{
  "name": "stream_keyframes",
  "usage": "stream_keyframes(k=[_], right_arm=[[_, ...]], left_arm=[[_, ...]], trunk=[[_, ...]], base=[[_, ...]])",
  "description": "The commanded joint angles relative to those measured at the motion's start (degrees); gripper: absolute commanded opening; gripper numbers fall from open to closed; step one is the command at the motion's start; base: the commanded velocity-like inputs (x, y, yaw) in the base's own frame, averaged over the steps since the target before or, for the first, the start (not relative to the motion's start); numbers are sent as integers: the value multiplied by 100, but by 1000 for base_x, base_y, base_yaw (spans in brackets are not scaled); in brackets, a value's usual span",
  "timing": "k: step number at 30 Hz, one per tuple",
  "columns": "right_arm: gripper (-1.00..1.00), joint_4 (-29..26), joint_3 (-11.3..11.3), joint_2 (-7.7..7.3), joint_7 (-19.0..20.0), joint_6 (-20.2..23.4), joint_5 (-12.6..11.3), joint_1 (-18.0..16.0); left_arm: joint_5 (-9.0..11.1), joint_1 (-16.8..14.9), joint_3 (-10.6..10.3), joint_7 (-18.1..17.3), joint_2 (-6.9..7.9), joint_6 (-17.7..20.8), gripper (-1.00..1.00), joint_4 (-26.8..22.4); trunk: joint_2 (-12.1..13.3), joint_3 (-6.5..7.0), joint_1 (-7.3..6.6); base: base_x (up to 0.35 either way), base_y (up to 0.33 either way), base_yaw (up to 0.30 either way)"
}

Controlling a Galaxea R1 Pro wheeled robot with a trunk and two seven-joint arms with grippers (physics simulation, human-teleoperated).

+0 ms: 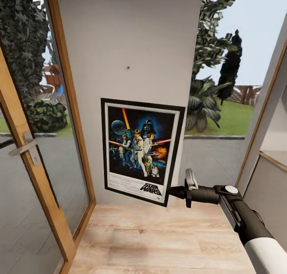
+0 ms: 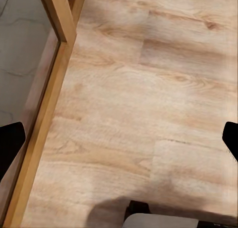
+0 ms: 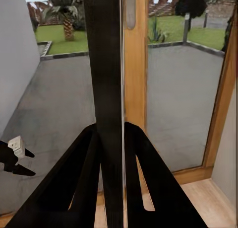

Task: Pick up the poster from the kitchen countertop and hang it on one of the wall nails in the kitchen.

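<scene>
One nail (image 1: 128, 67) waits above the Star Wars poster (image 1: 140, 150), which the right gripper (image 1: 171, 192) pinches by its lower right edge against the wall. Next: lift it to hook there.

- A light wooden plank floor (image 1: 159, 242) runs up to the foot of a plain grey wall (image 1: 131, 35).
- A glass door with a wooden frame (image 1: 38, 174) stands at the left, a silver lever handle (image 1: 24, 145) on its near stile.
- Through its glass show grey paving, a round bush (image 1: 47, 115) and a tall dark hedge (image 1: 22, 43).
- At the right a window opening gives onto a lawn (image 1: 235, 116), a broad-leaved plant (image 1: 203, 106) and a dark, narrow tree (image 1: 231, 65) under a pale sky.
- A wooden window frame (image 1: 263, 106) slants down the right edge.
- In the left wrist view, floor planks (image 2: 148, 99) meet the door's wooden bottom rail (image 2: 42, 133).
- In the right wrist view, paving (image 3: 178, 99), grass and a palm-like plant (image 3: 67, 9) lie beyond a wooden post (image 3: 135, 74).
</scene>
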Motion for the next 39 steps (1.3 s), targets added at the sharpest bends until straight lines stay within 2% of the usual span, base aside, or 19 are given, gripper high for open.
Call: stream_keyframes(k=[1, 22, 27, 28, 29, 32, 37, 39], right_arm=[[-100, 3, 16, -6, 15, 80, -44, -2], [-100, 3, 14, -6, 15, 80, -44, -2], [-100, -24, 34, 1, 15, 99, -44, -2], [-100, -43, 34, 3, 15, 175, -44, -5], [-100, -325, 31, 26, 12, 679, -42, -8], [-100, -824, 26, 116, 0, 1180, -32, -21], [-100, -1217, 24, 268, -18, 1730, -12, -138], [-100, -1306, 25, 317, -25, 2051, -1, -324]], left_arm=[[-1, 1, 22, -39, -3, -5, 100, -4], [-1, 1, 22, -38, -3, -5, 100, -3], [-1, 1, 16, -40, -10, -14, 100, -1], [-1, 1, 15, -40, -10, -15, 100, -1], [-1, 1, 14, -40, -11, -16, 100, 0], [-1, 1, 12, -40, -11, -15, 100, 0], [-2, 1, 8, -40, -11, -15, 100, 0], [-6, 1, 7, -40, -11, -16, 100, 0]], trunk=[[-2, 0, 5], [-2, 0, 5], [-2, 0, 5], [-2, 0, 5], [-2, 0, 5], [-2, 0, 5], [-2, 0, 5], [-2, 0, 5]], base=[[338, 0, 0], [338, 0, 0], [76, 0, 0], [3, 0, 0], [1, 0, 0], [0, 0, 0], [0, 0, 0], [0, 0, 0]])
